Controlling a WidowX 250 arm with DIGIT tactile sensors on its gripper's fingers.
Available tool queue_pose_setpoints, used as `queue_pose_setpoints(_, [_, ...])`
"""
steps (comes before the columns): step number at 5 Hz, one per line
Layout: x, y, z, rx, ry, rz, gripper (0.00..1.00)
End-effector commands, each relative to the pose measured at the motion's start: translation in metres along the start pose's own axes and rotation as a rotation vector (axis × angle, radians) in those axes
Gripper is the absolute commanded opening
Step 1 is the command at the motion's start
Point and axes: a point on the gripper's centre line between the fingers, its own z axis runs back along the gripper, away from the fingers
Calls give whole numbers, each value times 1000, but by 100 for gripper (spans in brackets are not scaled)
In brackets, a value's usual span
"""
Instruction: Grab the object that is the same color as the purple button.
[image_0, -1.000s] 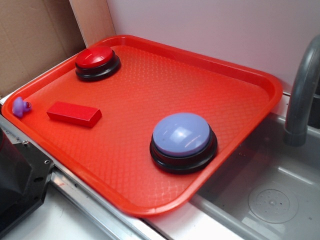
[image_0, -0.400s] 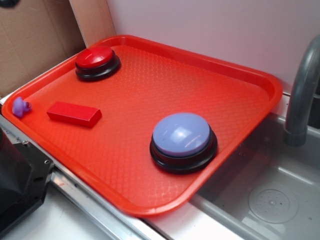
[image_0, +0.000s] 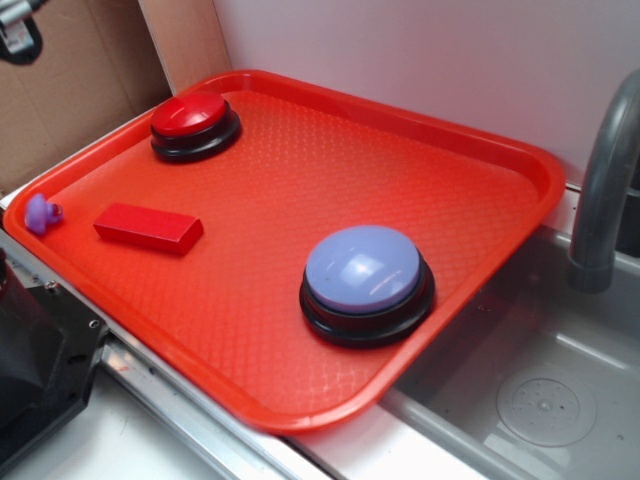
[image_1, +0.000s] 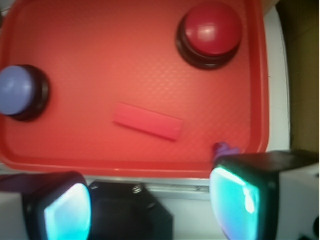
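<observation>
One tiny lumpy light-purple figure (image_0: 41, 213) at tray (image_0: 480, 140) corner, end effector (image_1: 150, 200) spread wide, empty

Red textured tray (image_0: 480, 150); lavender button (image_0: 362, 268), black base; purple figure (image_0: 40, 214).

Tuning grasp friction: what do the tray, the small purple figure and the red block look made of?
Tray: moulded plastic, fine pebbled grid texture with soft glare. Purple figure: likely smooth plastic, rounded and lumpy; too small to be sure. Red block: flat, sharp-edged, matte; plastic or painted wood, unclear.
</observation>
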Motion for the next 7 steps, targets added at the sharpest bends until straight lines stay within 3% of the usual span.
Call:
queue_pose_setpoints(1, [-9,48,-38,105,-7,-80,100])
queue_pose_setpoints(3, [-35,77,-71,176,75,-246,100])
queue_pose_setpoints(4, [-34,82,-87,223,139,-272,100])
queue_pose_setpoints(7, [-34,82,-87,223,139,-272,100])
